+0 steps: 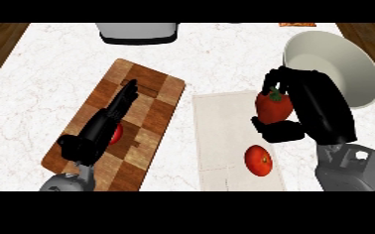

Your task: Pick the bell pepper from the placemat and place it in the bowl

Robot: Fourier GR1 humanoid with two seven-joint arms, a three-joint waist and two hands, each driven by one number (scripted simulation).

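Observation:
A red bell pepper (pixel 274 108) with a green stem is held above the right edge of the pale placemat (pixel 223 129), with my right hand (pixel 319 106) curled round it, fingers above and thumb below. The large white bowl (pixel 333 67) stands just behind and to the right of that hand, its near rim partly hidden by it. My left hand (pixel 110 116) lies open, fingers straight, over the wooden cutting board at the left.
A red tomato (pixel 258 159) lies on the placemat below the pepper. The checkered wooden cutting board (pixel 150 96) holds a small red object (pixel 116 134) partly hidden under my left hand. A grey-white appliance (pixel 138 31) stands at the back edge.

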